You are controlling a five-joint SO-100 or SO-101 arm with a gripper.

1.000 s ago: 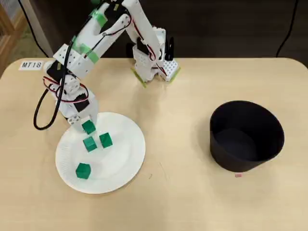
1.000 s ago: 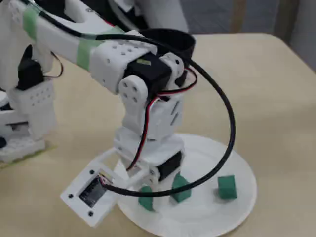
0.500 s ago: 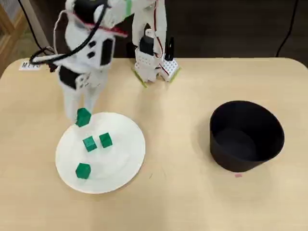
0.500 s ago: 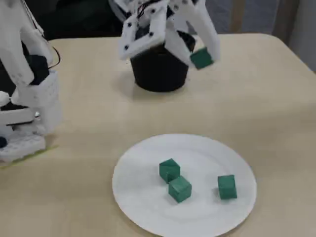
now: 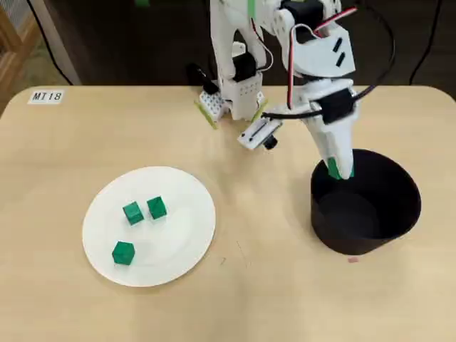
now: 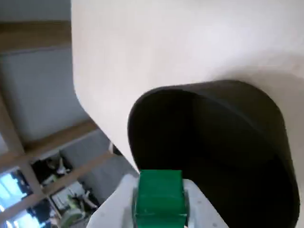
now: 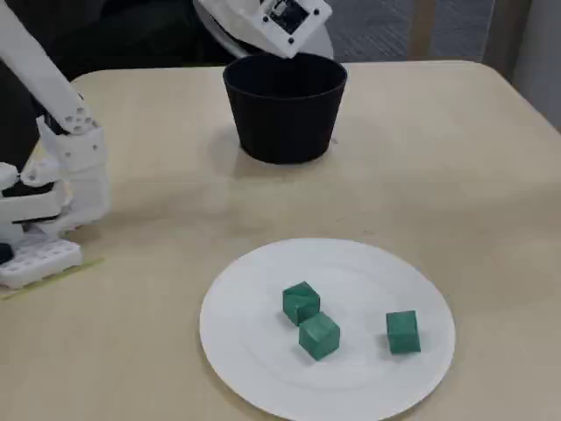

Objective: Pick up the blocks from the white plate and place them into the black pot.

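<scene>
In the overhead view my gripper hangs over the left rim of the black pot, shut on one green block. The wrist view shows that block clamped between the white fingers, with the pot's dark opening right below and beyond it. Three more green blocks lie on the white plate at the left. In the fixed view the plate is near, holding the same three blocks, and the pot stands behind it.
The arm's base is fixed at the table's far edge, with cables looping near the wrist. A paper label sits at the far left corner. A small pink mark lies just in front of the pot.
The gripper, holding its block, swung from above the plate's far-left edge across the table to over the pot's rim. The three blocks on the plate stayed put.
</scene>
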